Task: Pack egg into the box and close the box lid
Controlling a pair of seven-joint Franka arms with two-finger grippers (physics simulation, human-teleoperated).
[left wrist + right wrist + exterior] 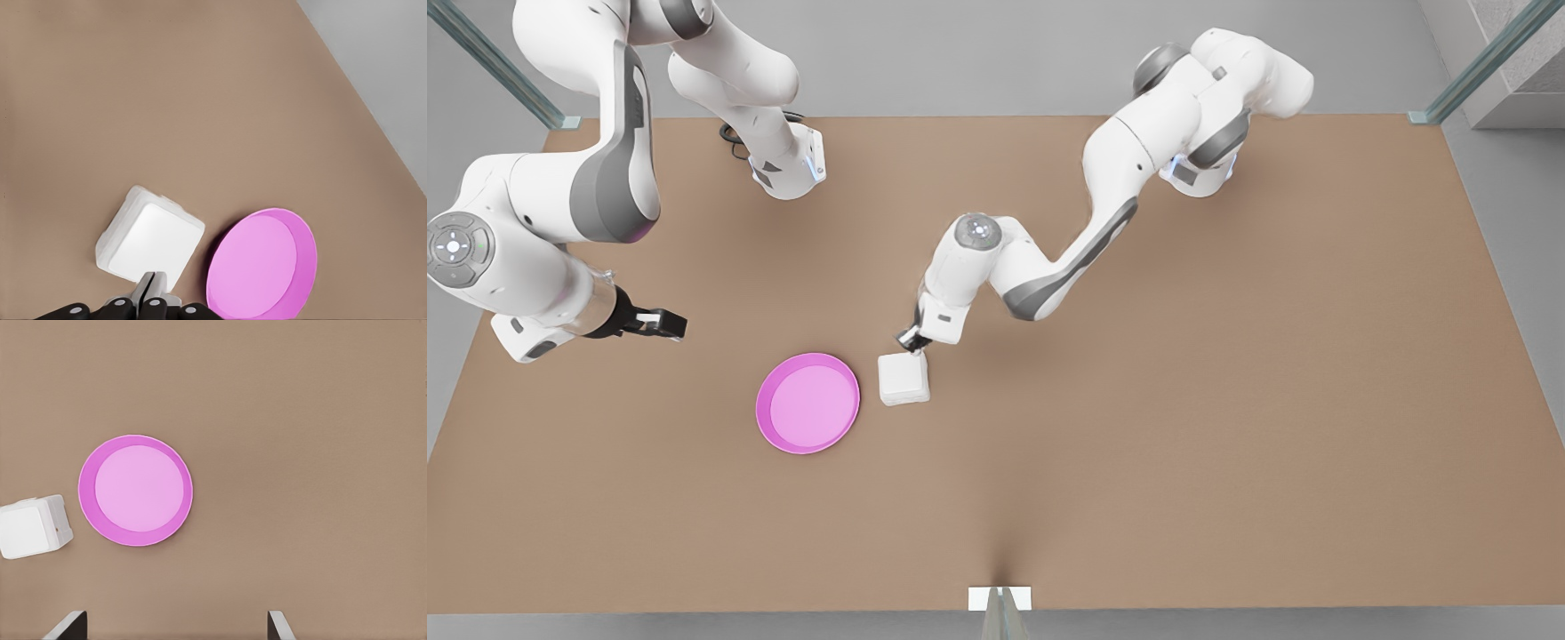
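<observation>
The box (903, 380) sits closed on the brown counter (1183, 400), its lid (901, 375) lying flat on top, just beside a round pink plate (807, 403) that lies toward the front view's left. The plate is bare and the two are close but apart. The left gripper (911, 342) is down at the far edge of the box, its two fingers (152, 290) pressed together with nothing between them, right at the lid's rim; whether they actually touch the lid I cannot tell. In the left wrist view the box (149, 239) looks like a plain white block with the lid's (155, 240) raised panel facing up, and the plate (261, 264) sits next to it. The right gripper (660, 324) hangs well off to the front view's left, away from both things, with its fingers (67, 627) spread wide apart and empty. From its own camera the plate (135, 491) and the box (33, 526) lie side by side below it.
</observation>
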